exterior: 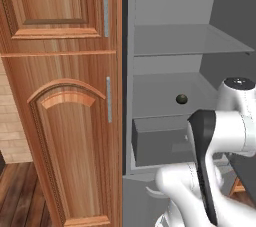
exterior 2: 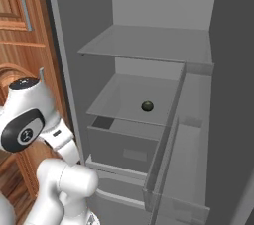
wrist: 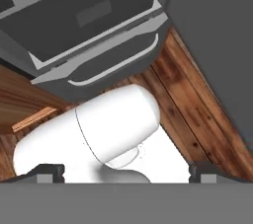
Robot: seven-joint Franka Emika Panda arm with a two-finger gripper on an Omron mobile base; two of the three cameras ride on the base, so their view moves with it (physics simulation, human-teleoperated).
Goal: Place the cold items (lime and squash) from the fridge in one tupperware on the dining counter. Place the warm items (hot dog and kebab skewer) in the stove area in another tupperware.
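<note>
The fridge is standing open. Its grey shelves are showing in both base views. A small, round, dark green thing is sitting on the middle shelf. It is the lime, and nothing is touching it. In the left base view the lime is sitting at about 3 o'clock from the picture's middle, just above the robot's arm. In the right base view it is sitting near the middle, a little toward 5 o'clock.

Under that shelf a grey drawer is sitting closed. The open fridge door is hanging at 4 o'clock in the right base view, with its side bins facing in.

A tall brown wooden cabinet is standing just beside the fridge, at 9 o'clock in the left base view.

In the hand view the claw is pointing down at the robot's own white arm and base in front of the fridge. Its two dark fingertips are standing far apart, at 7 o'clock and 5 o'clock. The claw is wide open and is holding nothing. The bottom drawer with its handle is showing at 12 o'clock there.
</note>
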